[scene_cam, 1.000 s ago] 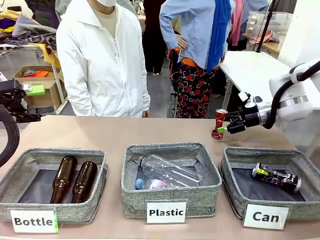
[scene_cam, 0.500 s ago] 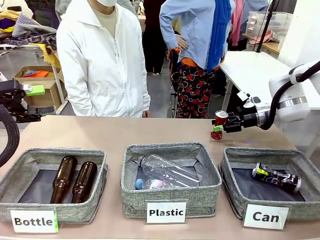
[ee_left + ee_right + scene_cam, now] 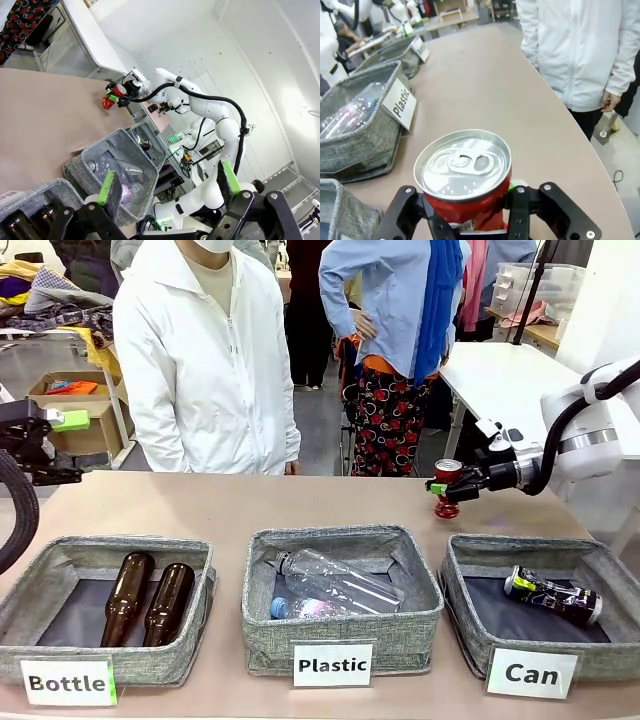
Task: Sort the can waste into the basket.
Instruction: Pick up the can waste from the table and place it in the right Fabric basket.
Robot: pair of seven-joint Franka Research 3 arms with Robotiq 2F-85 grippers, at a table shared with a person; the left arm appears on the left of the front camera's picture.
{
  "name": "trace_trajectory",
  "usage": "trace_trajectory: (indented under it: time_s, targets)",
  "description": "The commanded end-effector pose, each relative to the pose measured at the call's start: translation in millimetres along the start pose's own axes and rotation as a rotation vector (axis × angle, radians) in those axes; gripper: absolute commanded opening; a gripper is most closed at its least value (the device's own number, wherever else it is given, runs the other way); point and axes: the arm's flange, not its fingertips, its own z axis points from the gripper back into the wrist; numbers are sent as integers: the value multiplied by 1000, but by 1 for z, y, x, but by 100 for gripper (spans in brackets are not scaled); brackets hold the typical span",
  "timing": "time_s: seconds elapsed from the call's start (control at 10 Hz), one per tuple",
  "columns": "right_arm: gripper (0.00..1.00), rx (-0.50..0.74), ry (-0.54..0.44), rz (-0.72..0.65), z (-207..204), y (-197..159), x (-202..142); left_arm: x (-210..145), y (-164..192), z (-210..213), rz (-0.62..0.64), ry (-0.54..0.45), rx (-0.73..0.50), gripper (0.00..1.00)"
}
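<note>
Red can clamped upright between the fingers of the right gripper, jaws drawn in against its sides just below the silver top, seen close in the right wrist view as can with pull tab facing the camera. Held above the brown table, at the far right part of it, behind and a little left of the basket labelled "Can". Not yet over that basket. Already lying inside it: one dark printed can on its side, toward the far right corner.

Left gripper off at the left edge, above the near left of the table, jaws spread wide with nothing between the green pads (the other arm and its red can show small and far off in that wrist view).

Middle basket labelled "Plastic" with clear bottles lying in it; left basket labelled "Bottle" with two brown glass bottles side by side. All three baskets in a row along the near edge.

Across the table, a person in a white jacket, standing close to the far edge, arms down.
</note>
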Motion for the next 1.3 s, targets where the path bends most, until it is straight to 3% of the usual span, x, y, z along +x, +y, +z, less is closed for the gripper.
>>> trace_trajectory:
  time_s: [0.0, 0.3, 0.5, 0.7, 0.9, 1.0, 1.2]
  targets:
    - [0, -14, 81, -55, 8, 14, 26, 1, -4, -1, 10, -16, 1, 100]
    - [0, -121, 280, -197, 32, 81, 91, 1, -4, -1, 10, -16, 1, 100]
    - [0, -199, 414, -344, 40, 148, 121, 1, -4, -1, 10, -16, 1, 100]
    - [0, -298, 603, -420, 41, 205, 123, 1, -4, -1, 10, -16, 1, 100]
    - [0, -264, 822, -360, 43, 245, 110, 1, -4, -1, 10, -16, 1, 100]
    - [0, -245, 856, -310, 46, 258, 105, 1, -4, -1, 10, -16, 1, 100]
    - [0, -156, 814, -315, 46, 259, 96, 1, -4, -1, 10, -16, 1, 100]
